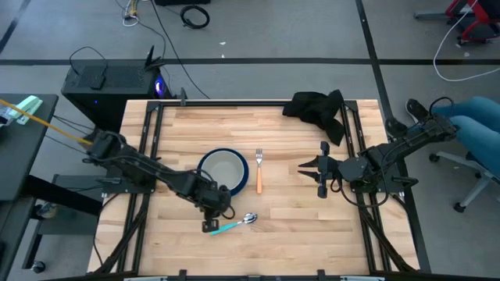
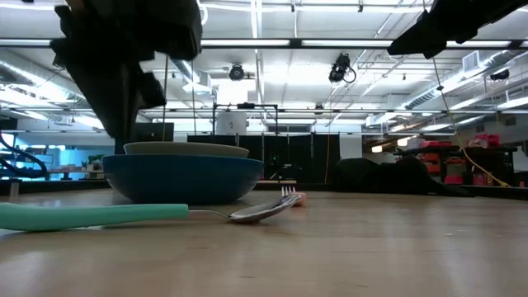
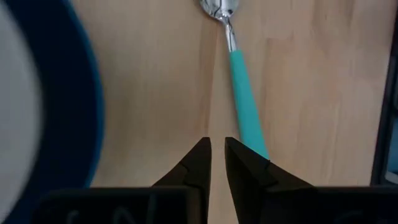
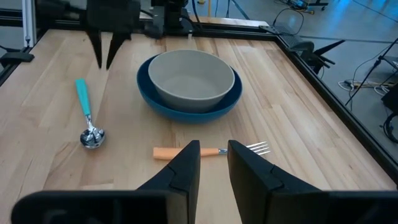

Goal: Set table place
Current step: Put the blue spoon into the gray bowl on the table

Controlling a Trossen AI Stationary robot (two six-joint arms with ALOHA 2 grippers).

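Observation:
The pale grey bowl (image 1: pixel 224 168) stands in the round blue plate (image 1: pixel 204 161) on the wooden table (image 1: pixel 312 226). The orange-handled fork (image 1: pixel 258 176) lies flat to the plate's right. The teal-handled spoon (image 1: pixel 234 225) lies flat near the plate's near edge. My left gripper (image 1: pixel 209 227) hangs above the table by the end of the spoon's handle (image 3: pixel 249 118), its fingers a narrow gap apart, pointing down, touching nothing. It also shows in the right wrist view (image 4: pixel 105 59). My right gripper (image 1: pixel 300 165) is open and empty right of the fork (image 4: pixel 205 151), pointing at it.
A black cloth (image 1: pixel 319 109) lies at the table's far right corner. Bare wood stretches along the near edge and the right half. The black metal frame (image 1: pixel 359 140) edges the table. A person's legs (image 1: pixel 476 125) show beyond the right edge.

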